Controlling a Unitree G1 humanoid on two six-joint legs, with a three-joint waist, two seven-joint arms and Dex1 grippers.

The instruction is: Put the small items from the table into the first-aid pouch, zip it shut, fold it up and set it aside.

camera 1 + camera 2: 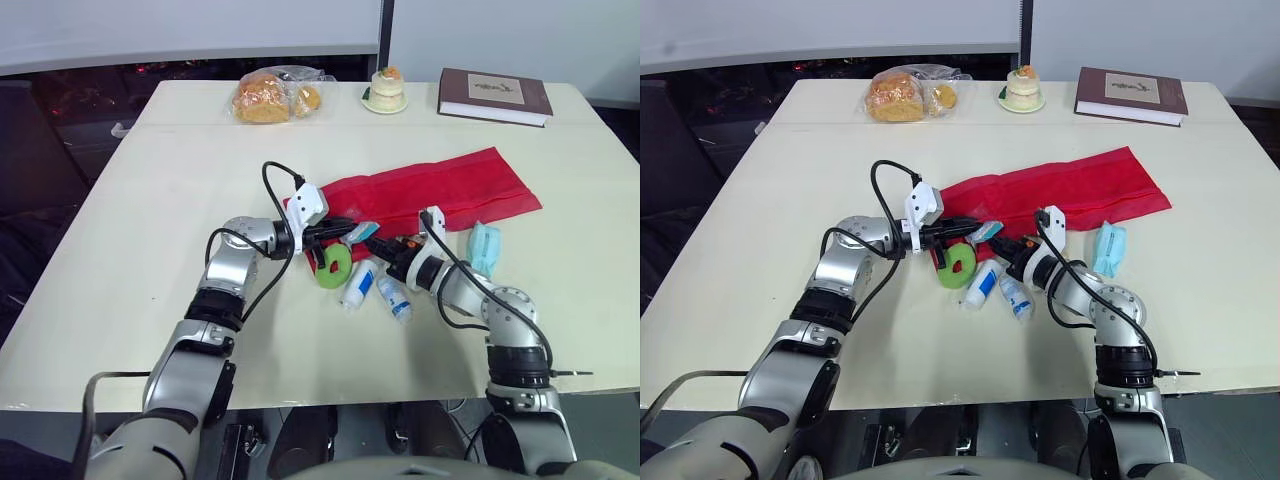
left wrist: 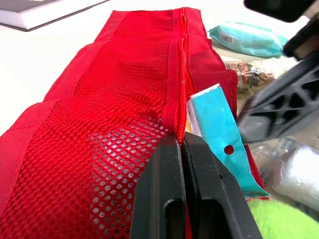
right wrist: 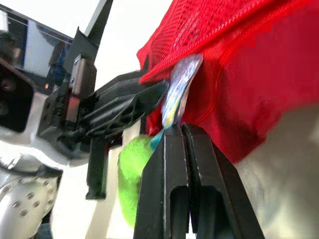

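The red mesh first-aid pouch point(image 1: 430, 195) lies flat on the cream table point(image 1: 130, 230), with its zip line running along its length point(image 2: 175, 59). My left gripper point(image 1: 335, 230) is shut on the pouch's near edge by the zip point(image 2: 181, 141). My right gripper point(image 1: 374, 243) faces it, shut on the lower corner of a teal packet point(image 2: 213, 124). The packet's top end is just by the pouch's edge point(image 3: 183, 79). A green ring point(image 1: 334, 265), two white tubes point(image 1: 358, 285) point(image 1: 394, 298) and a teal tissue pack point(image 1: 484, 248) lie beside the pouch.
At the table's far edge stand a bag of bread point(image 1: 272, 95), a small cake on a plate point(image 1: 385, 90) and a brown book point(image 1: 494, 96). A small bag of brown bits point(image 2: 246, 74) lies by the pouch.
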